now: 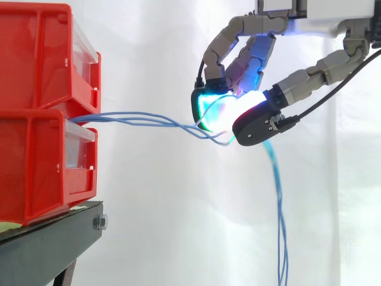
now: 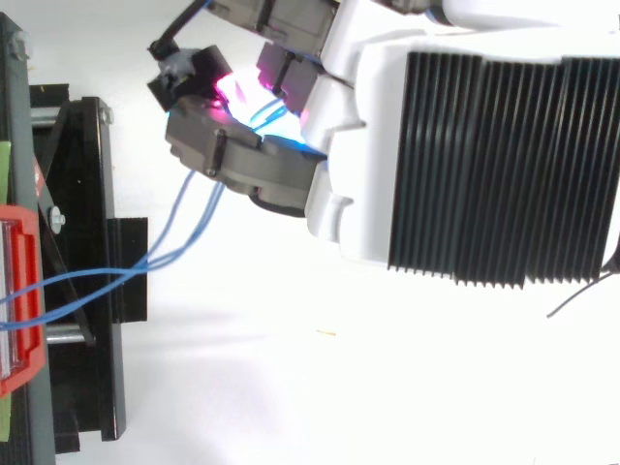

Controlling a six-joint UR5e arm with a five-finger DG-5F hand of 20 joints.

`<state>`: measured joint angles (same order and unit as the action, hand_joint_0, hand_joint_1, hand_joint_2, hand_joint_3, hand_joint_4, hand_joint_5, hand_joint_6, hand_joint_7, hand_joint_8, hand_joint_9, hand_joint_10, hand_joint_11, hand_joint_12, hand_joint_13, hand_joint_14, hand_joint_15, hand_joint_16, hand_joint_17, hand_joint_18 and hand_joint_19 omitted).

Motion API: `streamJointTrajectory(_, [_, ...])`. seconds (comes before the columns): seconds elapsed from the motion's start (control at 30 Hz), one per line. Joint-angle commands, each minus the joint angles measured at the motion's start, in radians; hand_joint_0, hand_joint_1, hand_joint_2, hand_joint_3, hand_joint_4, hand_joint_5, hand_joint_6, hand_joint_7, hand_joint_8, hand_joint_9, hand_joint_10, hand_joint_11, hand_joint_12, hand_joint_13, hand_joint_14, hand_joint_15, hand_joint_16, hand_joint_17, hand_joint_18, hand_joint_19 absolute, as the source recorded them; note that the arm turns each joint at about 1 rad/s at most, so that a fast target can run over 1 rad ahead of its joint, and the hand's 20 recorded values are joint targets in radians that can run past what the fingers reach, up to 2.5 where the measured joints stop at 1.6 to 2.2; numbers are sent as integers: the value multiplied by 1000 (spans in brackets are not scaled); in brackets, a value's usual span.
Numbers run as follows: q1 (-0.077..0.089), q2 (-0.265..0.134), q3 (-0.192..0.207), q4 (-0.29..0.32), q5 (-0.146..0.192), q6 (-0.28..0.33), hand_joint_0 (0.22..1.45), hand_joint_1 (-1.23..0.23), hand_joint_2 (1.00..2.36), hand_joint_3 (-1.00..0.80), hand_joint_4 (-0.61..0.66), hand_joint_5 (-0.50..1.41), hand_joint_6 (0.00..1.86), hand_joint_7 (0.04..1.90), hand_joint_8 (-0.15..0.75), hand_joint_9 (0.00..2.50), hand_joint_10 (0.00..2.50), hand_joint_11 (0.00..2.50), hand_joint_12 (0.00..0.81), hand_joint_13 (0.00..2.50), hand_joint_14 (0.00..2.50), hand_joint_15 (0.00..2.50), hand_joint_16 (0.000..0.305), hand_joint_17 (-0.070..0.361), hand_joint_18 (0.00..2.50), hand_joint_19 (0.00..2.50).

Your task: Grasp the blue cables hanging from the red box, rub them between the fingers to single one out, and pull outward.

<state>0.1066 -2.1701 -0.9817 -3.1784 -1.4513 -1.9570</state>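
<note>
To the right of the red bins (image 1: 36,173), well apart from them, the hand (image 1: 250,56) is hanging with its fingers curled downward. The glowing fingertips (image 1: 208,110) and the thumb are pinching the blue cables (image 1: 149,121). The cables are running almost level from where the two bins meet, then falling down past the pinch. A black stand (image 1: 53,238) is carrying the bins. The number of cables inside the pinch is hard to tell.

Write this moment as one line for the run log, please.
hand: shut on blue cables | cables: several strands run from red bins to hand, ends hang below it | step: pinched, none singled out yet
</note>
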Motion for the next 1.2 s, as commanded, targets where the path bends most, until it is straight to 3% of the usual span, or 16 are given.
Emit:
streamJointTrajectory(0.0, [1,1,0,0,-20,-48,626,-776,1006,-27,142,-124,909,847,435,1137,14,758,451,776,12,348,61,138,825,330])
streamJointTrajectory(0.23, [-1,1,0,11,-74,-115,626,-775,1006,-27,144,-124,908,848,435,1136,13,756,450,777,11,350,62,138,826,333])
streamJointTrajectory(0.5, [-2,0,-2,17,-69,-46,627,-776,1006,-31,144,-124,908,849,434,1137,11,757,449,777,11,352,61,138,825,333])
streamJointTrajectory(0.7, [-4,0,0,14,-74,-39,627,-775,1006,-33,144,-124,908,849,433,1135,13,757,452,776,11,348,61,138,826,333])
streamJointTrajectory(0.87, [-5,0,0,17,-78,-71,627,-776,1006,-31,142,-124,908,850,433,1134,11,764,451,776,11,348,61,138,826,334])
streamJointTrajectory(1.03, [-8,0,-2,15,-109,-145,627,-776,1006,-33,145,-124,908,848,433,1137,14,759,449,775,11,349,61,138,825,333])
streamJointTrajectory(1.17, [-10,0,0,17,-127,-166,626,-775,1006,-31,142,-124,908,850,433,1136,14,756,450,775,11,347,61,138,826,333])
